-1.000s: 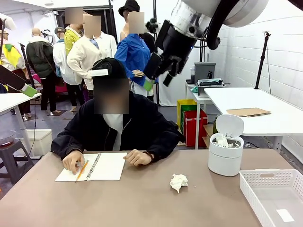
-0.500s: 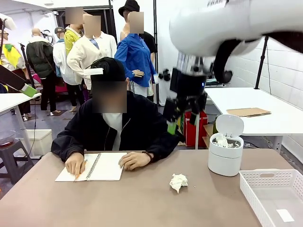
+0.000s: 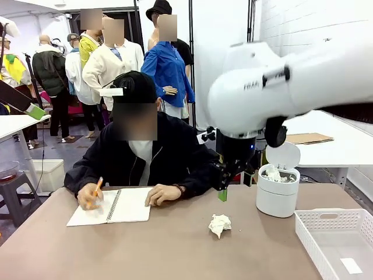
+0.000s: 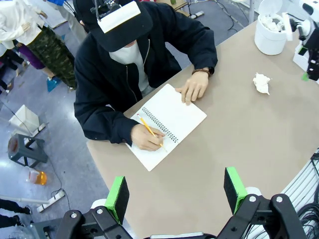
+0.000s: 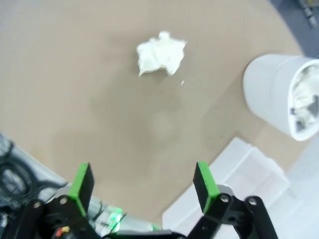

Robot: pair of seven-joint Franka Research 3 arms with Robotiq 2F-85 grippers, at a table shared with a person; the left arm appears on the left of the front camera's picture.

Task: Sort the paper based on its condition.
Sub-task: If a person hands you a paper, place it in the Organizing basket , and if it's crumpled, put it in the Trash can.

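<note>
White flat slip in front-view basket

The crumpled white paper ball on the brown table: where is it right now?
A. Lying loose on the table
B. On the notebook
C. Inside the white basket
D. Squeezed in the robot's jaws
A. The crumpled white paper ball lies alone on the brown table, with the right gripper hanging open above it and not touching.

partial black lettering "fra" on the white right arm (rest unreadable), nothing else legible
</note>
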